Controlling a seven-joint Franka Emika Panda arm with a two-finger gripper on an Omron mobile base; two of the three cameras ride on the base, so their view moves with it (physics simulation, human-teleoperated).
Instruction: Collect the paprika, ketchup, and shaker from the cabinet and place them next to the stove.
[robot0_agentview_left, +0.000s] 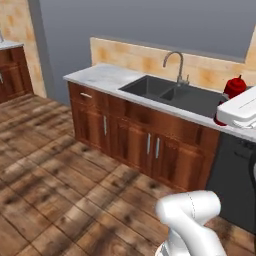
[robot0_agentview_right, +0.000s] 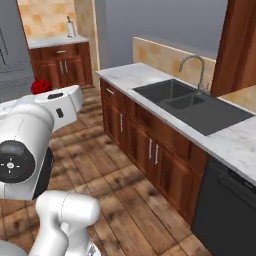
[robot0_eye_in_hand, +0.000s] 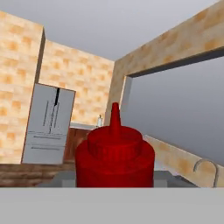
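We carry the ketchup (robot0_eye_in_hand: 114, 154) clamped in our gripper (robot0_eye_in_hand: 114, 186) (nozzle up), arm raised near the sink (robot0_agentview_left: 172, 93), which sits bare

Ketchup (robot0_eye_in_hand: 114, 158) in the gripper (robot0_eye_in_hand: 114, 186), above the floor, short of the sink (robot0_agentview_left: 170, 92) counter (robot0_agentview_left: 102, 76) (faucet (robot0_agentview_left: 176, 65) behind).

Two cameras sit behind the arm, one left, one right, looking forward and down. Both see the sink (robot0_agentview_left: 170, 92) and wooden floor (robot0_agentview_left: 50, 165). The hand camera looks up, very close behind the ketchup (robot0_eye_in_hand: 114, 153).
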